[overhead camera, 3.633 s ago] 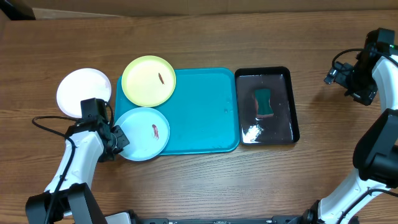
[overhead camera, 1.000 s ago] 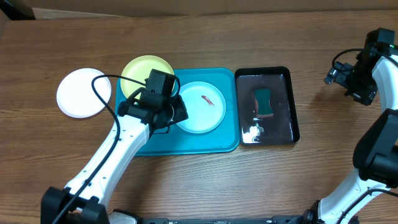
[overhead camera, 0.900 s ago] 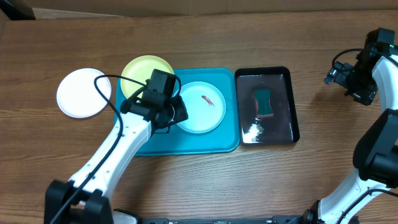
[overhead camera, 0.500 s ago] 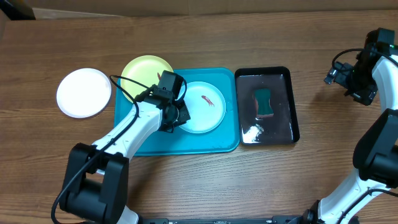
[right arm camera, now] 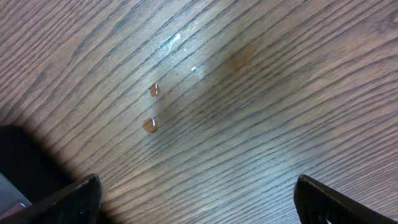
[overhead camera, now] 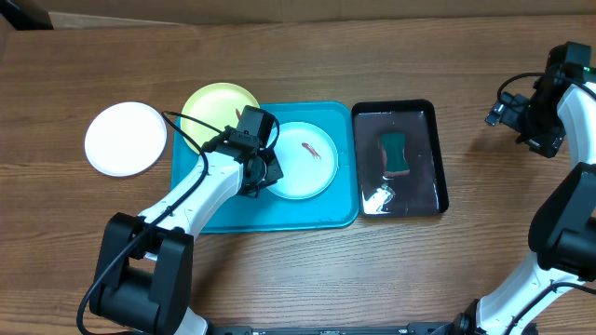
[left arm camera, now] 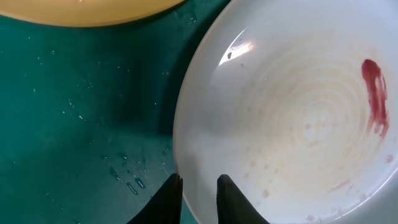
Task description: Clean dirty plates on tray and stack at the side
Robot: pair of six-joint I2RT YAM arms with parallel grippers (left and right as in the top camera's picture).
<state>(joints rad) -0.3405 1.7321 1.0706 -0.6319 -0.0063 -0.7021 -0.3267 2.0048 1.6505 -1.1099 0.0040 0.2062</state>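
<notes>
The light blue plate point(overhead camera: 309, 169) lies in the right half of the turquoise tray point(overhead camera: 317, 212), a reddish smear point(overhead camera: 312, 150) on it. My left gripper point(overhead camera: 270, 176) is partly open around the plate's left rim. In the left wrist view its two dark fingers point(left arm camera: 231, 200) straddle the rim of that plate point(left arm camera: 298, 112), one inside and one outside. The pale yellow plate point(overhead camera: 216, 112) rests on the tray's far left corner. A white plate point(overhead camera: 125, 139) sits on the table left of the tray. My right gripper point(overhead camera: 535, 119) stands open at the far right, over bare wood point(right arm camera: 217, 81).
A glossy black tray point(overhead camera: 421, 191) holding water and a green sponge point(overhead camera: 395, 154) stands right of the turquoise tray. Water drops point(right arm camera: 150, 125) lie on the wood under the right gripper. The yellow plate's edge point(left arm camera: 93, 11) shows just beyond the left fingers.
The light blue plate has gone from the tray's near left corner to its right half. The left jaws have opened a little around its rim. The right arm has not moved.
</notes>
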